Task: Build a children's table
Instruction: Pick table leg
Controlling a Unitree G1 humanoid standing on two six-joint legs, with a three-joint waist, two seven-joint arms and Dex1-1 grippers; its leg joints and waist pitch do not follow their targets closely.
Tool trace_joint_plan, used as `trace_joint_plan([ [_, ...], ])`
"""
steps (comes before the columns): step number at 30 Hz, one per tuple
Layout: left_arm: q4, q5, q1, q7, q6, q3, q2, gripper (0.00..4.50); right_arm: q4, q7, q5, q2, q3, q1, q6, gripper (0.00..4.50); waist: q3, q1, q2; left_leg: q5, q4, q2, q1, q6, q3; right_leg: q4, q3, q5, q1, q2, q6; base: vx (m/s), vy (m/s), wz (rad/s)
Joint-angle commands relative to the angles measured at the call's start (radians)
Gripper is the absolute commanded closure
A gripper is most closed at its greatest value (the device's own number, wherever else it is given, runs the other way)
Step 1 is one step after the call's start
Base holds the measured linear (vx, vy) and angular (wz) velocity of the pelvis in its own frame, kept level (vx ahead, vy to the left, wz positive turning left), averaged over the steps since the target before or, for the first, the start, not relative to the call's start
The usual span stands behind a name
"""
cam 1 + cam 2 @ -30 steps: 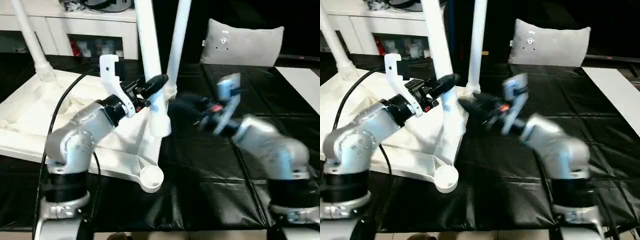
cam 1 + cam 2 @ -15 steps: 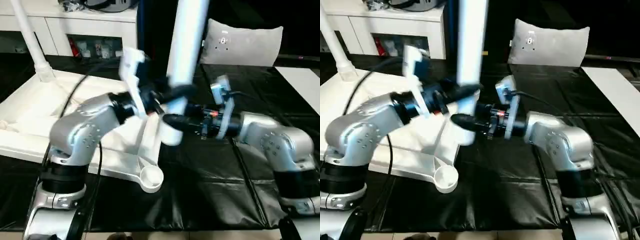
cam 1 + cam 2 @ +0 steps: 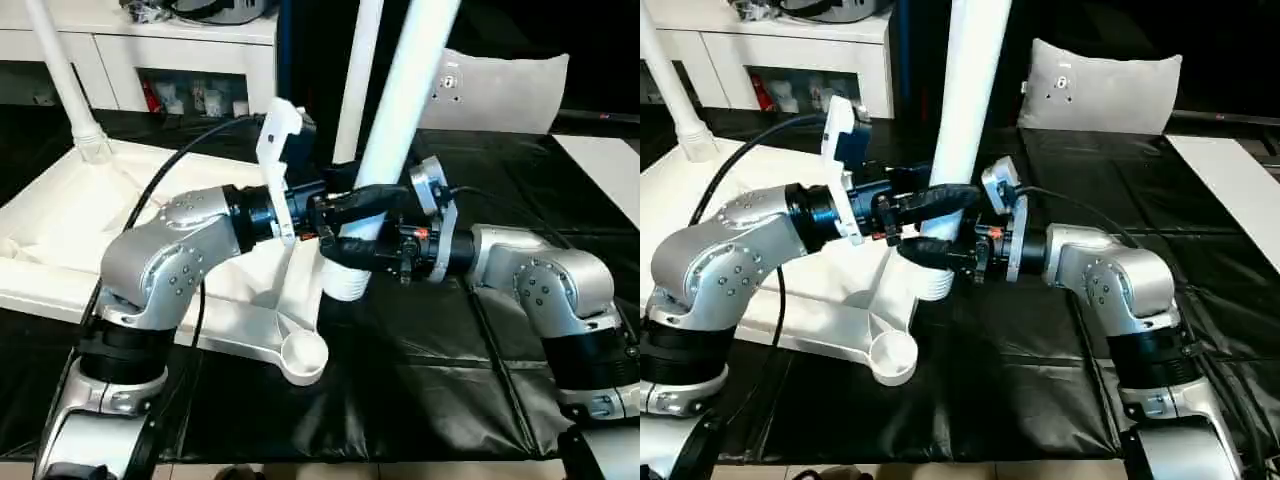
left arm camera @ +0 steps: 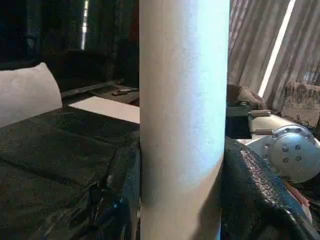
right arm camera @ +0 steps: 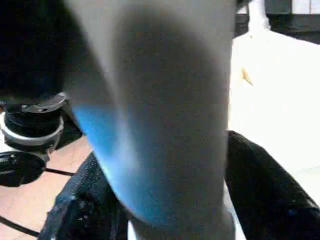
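While both grippers' fingers clasp it, leg (image 3: 400, 120) just beside tabletop edge (image 3: 290, 325).

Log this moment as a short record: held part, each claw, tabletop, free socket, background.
held part: long white tapered tubular leg, tilted, ribbed end low
left claw: shut on the leg
right claw: around the leg's lower end, grip unclear
tabletop: white plastic rectangular top, underside up, two legs fitted
free socket: round near corner socket
background: grey-white pillow

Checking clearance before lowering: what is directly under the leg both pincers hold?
Under the held leg, the ribbed end hangs by the table top's right edge and black mat. The empty corner socket lies nearer the robot. The pincers do not hide the spot directly beneath.
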Motion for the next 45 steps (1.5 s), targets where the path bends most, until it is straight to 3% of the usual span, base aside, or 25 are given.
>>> trace_joint_plan([
  [1, -0.017, 0.005, -0.02, -0.018, -0.013, -0.011, 0.001, 2.6, 0.004, 0.007, 0.001, -0.007, -0.003, -0.019, -0.006, 1.88, -0.072, 0.001, -0.001, -0.092, -0.073, 0.053, 0.02, -0.015, -0.014, -0.066, 0.047, -0.089, 0.047, -0.082, -0.222, 0.0, 0.0, 0.0],
  [7, -0.012, 0.006, -0.023, -0.022, -0.015, -0.013, 0.001, 2.6, 0.007, 0.011, 0.002, -0.002, -0.007, -0.015, -0.004, 2.39, -0.072, 0.001, -0.001, -0.091, -0.073, 0.053, 0.02, -0.016, -0.013, -0.065, 0.046, -0.085, 0.047, -0.082, -0.226, 0.0, 0.0, 0.0],
  [12, -0.01, 0.009, -0.023, -0.017, -0.014, -0.016, -0.001, 2.6, 0.01, 0.015, 0.002, -0.001, -0.009, -0.014, -0.004, 2.46, -0.073, 0.001, 0.0, -0.091, -0.072, 0.053, 0.021, -0.016, -0.013, -0.065, 0.046, -0.082, 0.047, -0.082, -0.228, 0.0, 0.0, 0.0],
  [13, -0.01, 0.009, -0.023, -0.017, -0.014, -0.016, -0.001, 2.6, 0.01, 0.015, 0.002, -0.001, -0.009, -0.014, -0.004, 2.46, -0.073, 0.001, -0.001, -0.088, -0.072, 0.053, 0.02, -0.016, -0.013, -0.064, 0.046, -0.076, 0.048, -0.081, -0.229, 0.0, 0.0, 0.0],
  [14, -0.01, 0.021, -0.021, 0.004, -0.006, -0.022, 0.0, 2.6, 0.012, 0.016, 0.0, 0.001, -0.01, -0.011, -0.007, 2.46, -0.073, 0.0, -0.009, -0.086, -0.072, 0.054, 0.02, -0.014, -0.012, -0.065, 0.046, -0.075, 0.049, -0.081, -0.228, 0.0, 0.0, 0.0],
  [18, -0.014, -0.002, -0.02, 0.014, 0.019, -0.01, -0.007, 2.6, 0.017, 0.016, -0.005, 0.003, -0.011, -0.009, -0.01, 2.49, -0.073, 0.001, -0.007, -0.077, -0.071, 0.053, 0.019, -0.01, -0.012, -0.063, 0.046, -0.074, 0.048, -0.082, -0.23, 0.0, 0.0, 0.0],
  [19, -0.033, -0.046, -0.012, 0.004, 0.034, 0.01, -0.019, 2.04, 0.017, 0.011, -0.008, 0.007, -0.01, -0.005, -0.013, 2.5, -0.073, -0.001, -0.006, -0.076, -0.07, 0.052, 0.019, -0.01, -0.011, -0.063, 0.046, -0.078, 0.049, -0.082, -0.23, 0.0, 0.0, 0.0],
  [25, -0.076, -0.088, 0.02, -0.005, 0.068, 0.001, -0.027, 1.69, -0.003, -0.003, -0.013, 0.013, -0.003, 0.017, -0.014, 2.53, -0.072, -0.002, 0.004, -0.094, -0.072, 0.053, 0.02, -0.014, -0.013, -0.066, 0.046, -0.08, 0.047, -0.08, -0.232, 0.0, 0.0, 0.0],
  [33, -0.126, -0.121, 0.045, -0.07, 0.095, -0.043, -0.017, 1.06, -0.021, -0.016, -0.017, 0.028, 0.002, 0.038, -0.012, 2.55, -0.073, -0.001, 0.003, -0.102, -0.073, 0.053, 0.021, -0.023, -0.014, -0.066, 0.046, -0.091, 0.047, -0.08, -0.224, 0.0, 0.0, 0.0],
  [37, -0.141, -0.212, 0.063, -0.074, 0.116, 0.011, -0.055, 0.68, -0.037, -0.033, -0.003, 0.041, -0.004, 0.055, -0.003, 2.55, -0.072, 0.0, 0.007, -0.108, -0.073, 0.052, 0.021, -0.024, -0.013, -0.067, 0.046, -0.085, 0.046, -0.08, -0.231, 0.0, 0.0, 0.0],
  [38, -0.141, -0.213, 0.063, -0.074, 0.116, 0.012, -0.056, 0.64, -0.037, -0.033, -0.003, 0.041, -0.004, 0.055, -0.003, 2.55, -0.073, 0.0, 0.004, -0.107, -0.072, 0.052, 0.02, -0.025, -0.013, -0.065, 0.046, -0.082, 0.047, -0.08, -0.233, 0.0, 0.0, 0.0],
  [40, -0.153, -0.307, 0.08, -0.074, 0.143, 0.058, -0.088, 0.44, -0.056, -0.048, 0.011, 0.055, -0.011, 0.078, 0.005, 2.55, -0.072, 0.002, 0.004, -0.114, -0.073, 0.051, 0.02, -0.027, -0.013, -0.066, 0.046, -0.091, 0.047, -0.081, -0.236, 0.0, 0.0, 0.0],
  [45, -0.153, -0.393, 0.099, -0.056, 0.159, 0.098, -0.125, 0.15, -0.075, -0.059, 0.014, 0.068, -0.007, 0.102, 0.008, 2.55, -0.07, 0.002, 0.002, -0.13, -0.076, 0.052, 0.021, -0.027, -0.013, -0.07, 0.047, -0.122, 0.045, -0.079, -0.223, 0.0, 0.0, 0.0],
])
